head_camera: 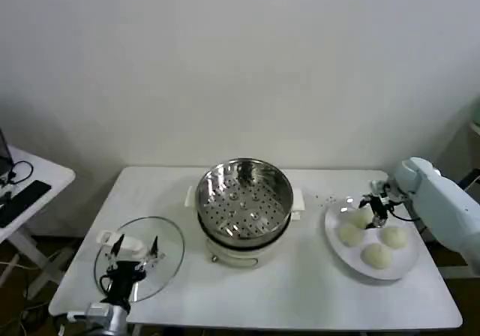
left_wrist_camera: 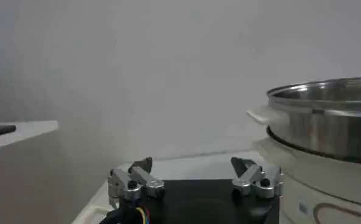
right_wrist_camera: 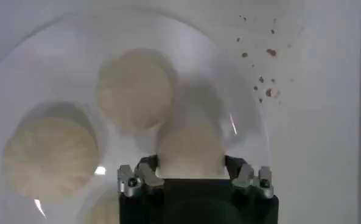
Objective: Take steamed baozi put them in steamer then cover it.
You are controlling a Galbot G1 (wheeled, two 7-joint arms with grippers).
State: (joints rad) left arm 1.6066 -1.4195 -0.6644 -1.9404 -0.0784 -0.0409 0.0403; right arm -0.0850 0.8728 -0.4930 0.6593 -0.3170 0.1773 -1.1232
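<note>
White wall backs a white table (head_camera: 300, 276) on which the steamer (head_camera: 244, 201) stands near the middle, its perforated tray bare and uncovered. Well to the right of it lies a white plate (head_camera: 334, 250) carrying four steamed baozi (head_camera: 377, 256).

At the plate's far edge, the right gripper (head_camera: 377, 210) is lowered over the bun nearest the back. From the right wrist camera, its two fingers (right_wrist_camera: 137, 178) stand wide apart with that baozi (right_wrist_camera: 190, 146) between them; whether the pads actually touch the dough cannot be told. Another bun (right_wrist_camera: 134, 90) lies just beyond the gripper, a third (right_wrist_camera: 49, 155) lies off to one side, and the fourth peeks out close under the gripper body. Small dark specks (right_wrist_camera: 262, 67) dot the table past the plate's rim.

Across the table, well apart from the plate, the left gripper (head_camera: 133, 257) hovers over a round clear glass lid (head_camera: 169, 257) lying flat beside the steamer. Its fingers (left_wrist_camera: 134, 181) are spread wide and grasp nothing, and the steamer's steel wall (left_wrist_camera: 326, 122) rises just beside it.
</note>
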